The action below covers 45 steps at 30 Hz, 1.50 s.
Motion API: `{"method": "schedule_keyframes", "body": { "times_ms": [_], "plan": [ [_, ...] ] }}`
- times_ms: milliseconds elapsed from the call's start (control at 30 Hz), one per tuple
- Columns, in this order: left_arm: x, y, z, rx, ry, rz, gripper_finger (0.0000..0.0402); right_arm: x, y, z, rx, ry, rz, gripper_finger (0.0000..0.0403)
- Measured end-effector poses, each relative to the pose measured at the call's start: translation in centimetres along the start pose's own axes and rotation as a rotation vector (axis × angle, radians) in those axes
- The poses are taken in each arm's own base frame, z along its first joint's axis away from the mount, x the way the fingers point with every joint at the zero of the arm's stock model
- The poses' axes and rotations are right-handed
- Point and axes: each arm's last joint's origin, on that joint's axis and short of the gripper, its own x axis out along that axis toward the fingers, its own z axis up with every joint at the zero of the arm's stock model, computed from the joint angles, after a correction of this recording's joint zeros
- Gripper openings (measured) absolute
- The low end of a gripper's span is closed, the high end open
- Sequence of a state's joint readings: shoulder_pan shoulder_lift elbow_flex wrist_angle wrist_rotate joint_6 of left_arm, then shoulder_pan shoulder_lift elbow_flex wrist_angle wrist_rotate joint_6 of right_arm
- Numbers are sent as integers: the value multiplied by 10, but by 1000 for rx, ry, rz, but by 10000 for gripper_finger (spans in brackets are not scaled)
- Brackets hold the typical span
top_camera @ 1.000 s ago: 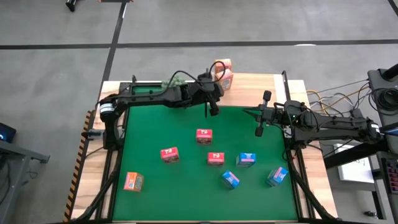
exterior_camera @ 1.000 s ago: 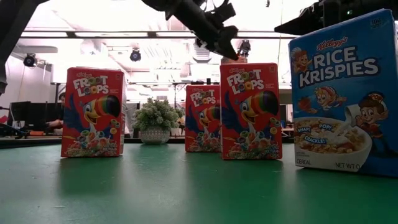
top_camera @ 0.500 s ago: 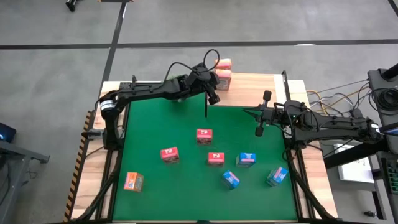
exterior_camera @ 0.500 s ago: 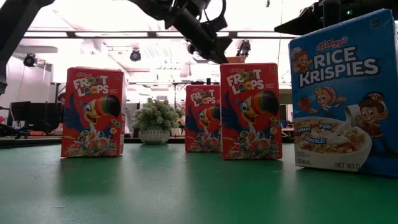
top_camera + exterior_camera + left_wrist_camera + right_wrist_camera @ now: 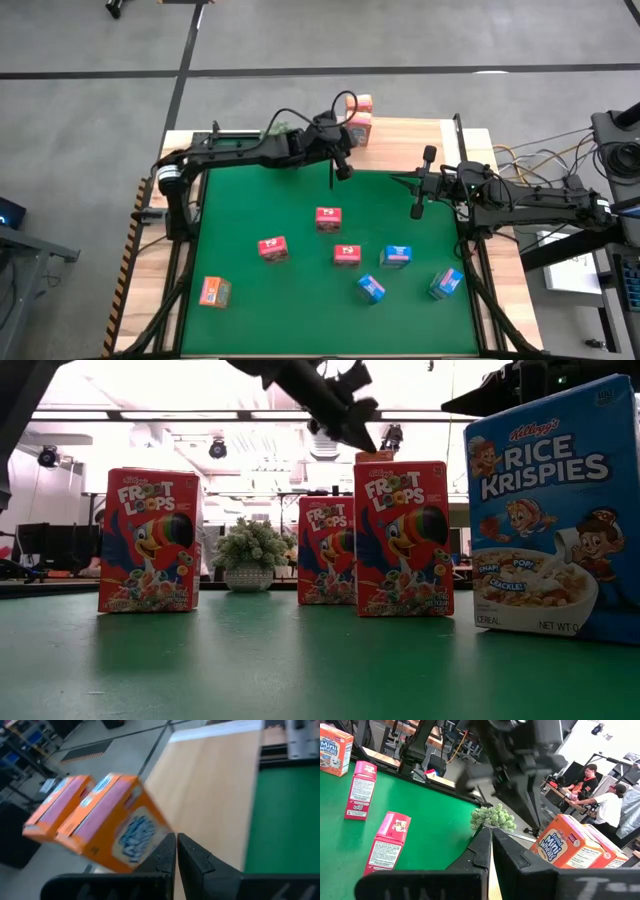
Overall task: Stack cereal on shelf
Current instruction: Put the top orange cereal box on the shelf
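Note:
Two orange cereal boxes [image 5: 358, 128] [image 5: 115, 825] stand side by side at the far edge of the light wooden shelf [image 5: 420, 135]. My left gripper [image 5: 343, 168] [image 5: 176, 842] hovers shut and empty just near of them; the low view shows it [image 5: 366, 444] up high. On the green mat [image 5: 250, 200] stand three red boxes [image 5: 327, 217], three blue ones [image 5: 396, 256] and one orange box [image 5: 214, 291]. My right gripper [image 5: 418, 197] [image 5: 489, 840] waits shut above the mat's right side. My left gripper's shut fingertips [image 5: 167, 845] stand right beside the nearer orange box's lower corner [image 5: 150, 840]. The blur there keeps me from telling whether they touch it. The box stands on the shelf.
A round green plant [image 5: 281, 128] [image 5: 492, 818] sits at the green mat's far edge, left of the orange boxes. Thin black posts [image 5: 457, 130] rise at the shelf's ends. In the low view the blue box [image 5: 550, 510] and red boxes [image 5: 400, 540] fill the foreground. People sit beyond the table [image 5: 592, 785].
My left gripper went toward the table's far edge, up to the orange boxes, then drew back toward the near side. It stands about where it was a second ago, shut throughout.

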<state>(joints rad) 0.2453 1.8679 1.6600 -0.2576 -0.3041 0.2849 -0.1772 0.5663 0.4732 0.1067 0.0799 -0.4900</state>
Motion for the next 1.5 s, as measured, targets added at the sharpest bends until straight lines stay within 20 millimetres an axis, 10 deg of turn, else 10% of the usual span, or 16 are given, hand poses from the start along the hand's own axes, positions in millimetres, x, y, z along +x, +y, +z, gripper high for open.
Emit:
{"method": "schedule_keyframes", "body": {
  "times_ms": [633,1100,1500],
  "plan": [
    [-83,-55,5,97,-31,-178,0,9,4,-6,67,47,23,9],
    [-161,-61,-49,1,-287,-229,0,21,6,-8,154,48,20,9],
    [-176,-59,-101,-97,-395,-221,0,53,5,-20,255,61,-24,9]
  ]
}}
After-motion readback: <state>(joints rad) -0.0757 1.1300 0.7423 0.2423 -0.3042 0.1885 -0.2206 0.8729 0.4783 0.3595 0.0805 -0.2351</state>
